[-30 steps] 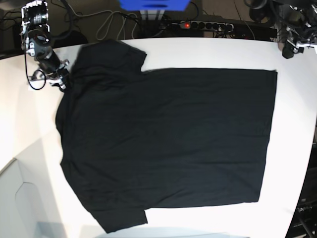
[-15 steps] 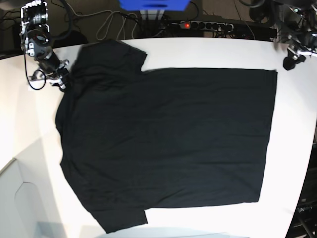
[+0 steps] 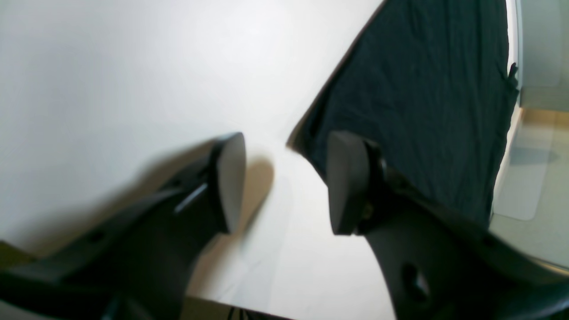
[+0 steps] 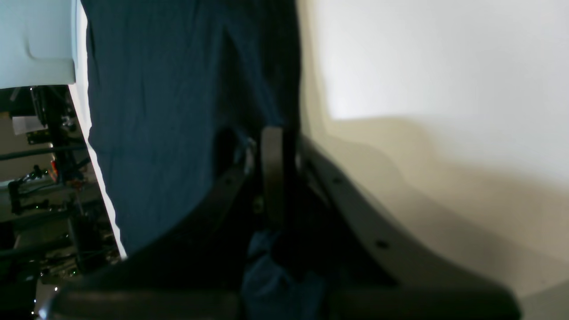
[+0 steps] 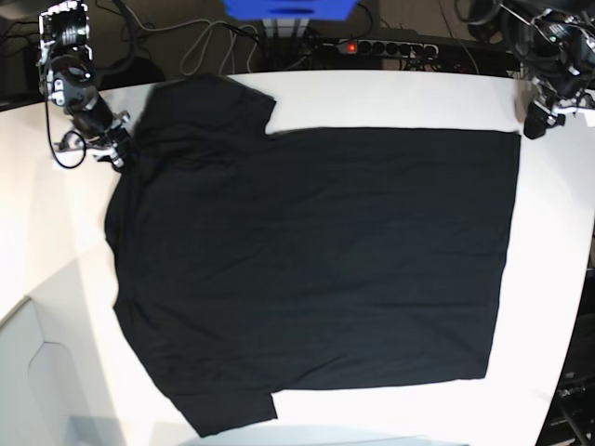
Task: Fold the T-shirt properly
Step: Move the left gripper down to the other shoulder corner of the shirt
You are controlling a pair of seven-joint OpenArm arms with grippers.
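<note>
No fold is made: the T-shirt [image 5: 316, 269] lies flat on the worktop [image 5: 56, 251], right fingers [image 4: 271, 169] pinching its shoulder edge, left fingers [image 3: 344, 186] spread empty beside a hem corner.

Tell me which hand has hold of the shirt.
The right hand, shut on the T-shirt at its shoulder. The left hand hangs open over the hem corner.

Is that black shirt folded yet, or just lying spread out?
Spread out. The T-shirt lies flat on the white table, both sleeves sticking out, no part folded over.
</note>
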